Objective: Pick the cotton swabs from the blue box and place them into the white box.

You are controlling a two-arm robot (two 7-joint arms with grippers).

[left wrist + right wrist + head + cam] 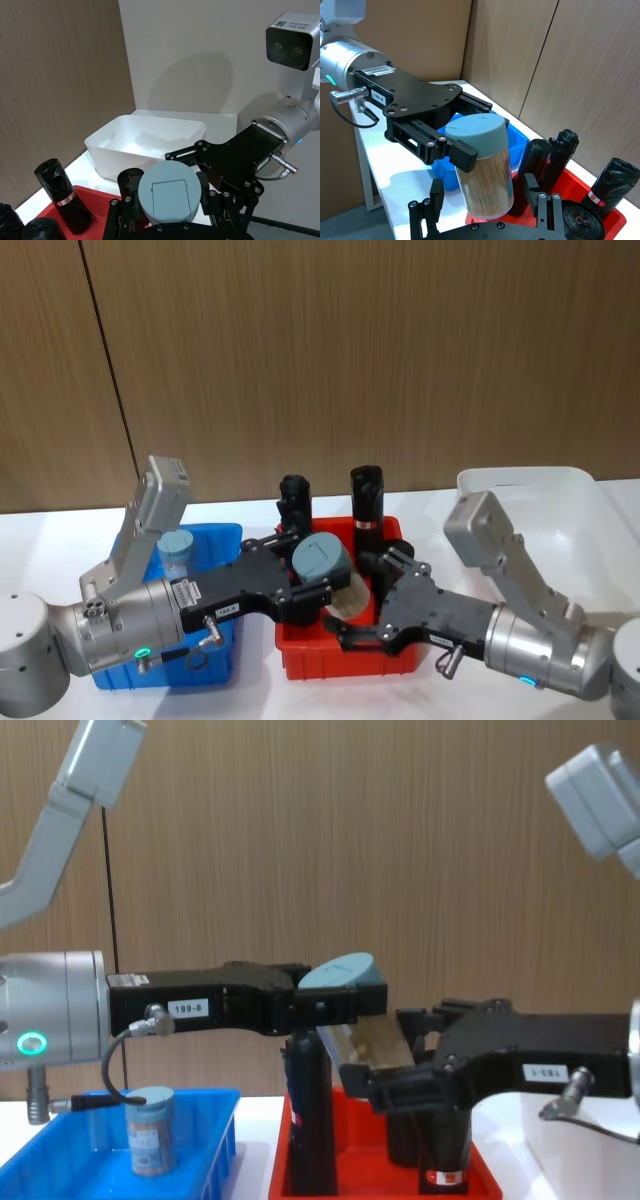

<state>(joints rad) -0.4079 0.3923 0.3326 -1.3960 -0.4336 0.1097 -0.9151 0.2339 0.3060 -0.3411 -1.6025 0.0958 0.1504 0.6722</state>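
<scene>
A clear jar of cotton swabs [345, 592] with a grey-blue lid [169, 195] hangs tilted over the red tray [340, 665]. My left gripper [322, 575] is shut on the jar at its lid. My right gripper [365, 605] comes in from the right, open, with a finger on either side of the jar's lower body [487, 192] and a gap showing on both sides. A second swab jar [150, 1130] stands upright in the blue box [228, 540] at the left. The white box [530, 502] sits at the far right.
The red tray stands between the two boxes and holds tall black cylinders [366, 495] with red-white labels, right under and behind the held jar. A wood-panelled wall runs close behind the white table [40, 540].
</scene>
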